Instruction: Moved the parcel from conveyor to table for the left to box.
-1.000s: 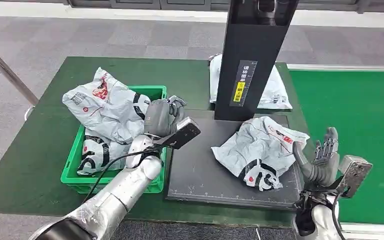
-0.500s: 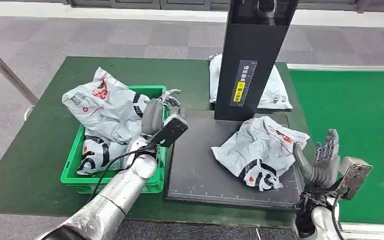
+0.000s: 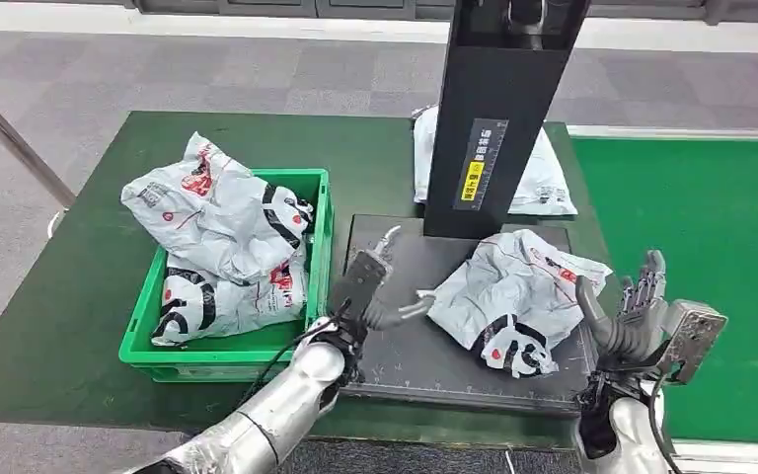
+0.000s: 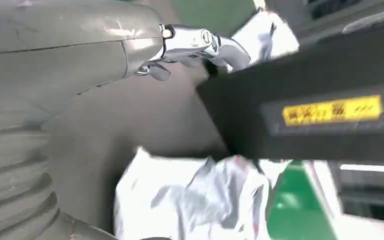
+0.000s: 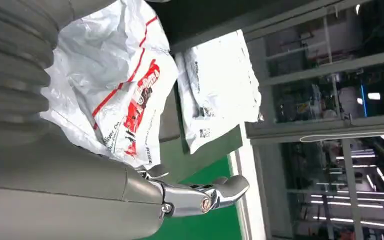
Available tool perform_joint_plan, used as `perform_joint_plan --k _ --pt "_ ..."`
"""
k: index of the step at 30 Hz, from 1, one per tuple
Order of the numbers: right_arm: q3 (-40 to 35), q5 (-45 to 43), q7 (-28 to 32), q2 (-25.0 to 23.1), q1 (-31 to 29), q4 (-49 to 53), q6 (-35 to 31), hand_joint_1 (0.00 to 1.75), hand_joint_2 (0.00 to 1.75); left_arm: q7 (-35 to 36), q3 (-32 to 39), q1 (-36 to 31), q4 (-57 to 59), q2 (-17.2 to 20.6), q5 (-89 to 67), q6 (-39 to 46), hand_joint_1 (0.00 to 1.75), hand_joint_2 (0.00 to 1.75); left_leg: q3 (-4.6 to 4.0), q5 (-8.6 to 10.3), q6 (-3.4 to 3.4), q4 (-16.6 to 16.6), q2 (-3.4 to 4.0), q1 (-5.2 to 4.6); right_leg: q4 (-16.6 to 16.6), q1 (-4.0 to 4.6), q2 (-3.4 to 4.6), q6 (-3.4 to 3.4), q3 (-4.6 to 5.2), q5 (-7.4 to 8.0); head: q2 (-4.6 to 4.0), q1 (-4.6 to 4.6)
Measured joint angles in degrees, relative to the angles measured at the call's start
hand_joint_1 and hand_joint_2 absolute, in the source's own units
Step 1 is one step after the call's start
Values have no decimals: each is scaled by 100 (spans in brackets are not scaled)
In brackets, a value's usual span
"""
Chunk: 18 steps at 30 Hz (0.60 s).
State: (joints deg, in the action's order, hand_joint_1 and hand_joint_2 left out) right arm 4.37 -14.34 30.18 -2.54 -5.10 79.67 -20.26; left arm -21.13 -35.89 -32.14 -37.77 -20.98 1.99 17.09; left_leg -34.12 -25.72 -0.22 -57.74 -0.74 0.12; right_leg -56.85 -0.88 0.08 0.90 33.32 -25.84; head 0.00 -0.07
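The crinkly white plastic parcel lies on the flat black mat, on the table. My left hand has moved from the green bin to just beside it, fingers spread, holding nothing. My right hand is spread wide, empty. I count two bags in the bin.

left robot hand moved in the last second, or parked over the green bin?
Yes. The left robot hand has moved off the green bin, rightward onto the black platform, and now reaches open toward the parcel lying there.
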Motion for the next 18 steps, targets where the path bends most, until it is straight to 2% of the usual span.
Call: perform_joint_plan --k 10,15,18 --pt "-9 -46 -17 0 -113 -155 -155 0 175 545 -1347 -100 472 -52 1044 772 0 175 -1 0 0 1 -1 0 0 0 -1 0 0 0 0 0" --pt "-46 -66 -17 -7 -113 -234 -168 0 175 1569 -2460 -195 832 -52 101 1409 0 175 -3 0 0 1 -1 0 0 -1 -1 0 0 0 0 -2" --pt "-50 -59 -17 -22 -114 -267 -168 0 175 1762 -2920 -261 955 -52 -112 1491 0 175 -3 -1 1 1 -2 0 0 0 -2 0 0 0 0 0"
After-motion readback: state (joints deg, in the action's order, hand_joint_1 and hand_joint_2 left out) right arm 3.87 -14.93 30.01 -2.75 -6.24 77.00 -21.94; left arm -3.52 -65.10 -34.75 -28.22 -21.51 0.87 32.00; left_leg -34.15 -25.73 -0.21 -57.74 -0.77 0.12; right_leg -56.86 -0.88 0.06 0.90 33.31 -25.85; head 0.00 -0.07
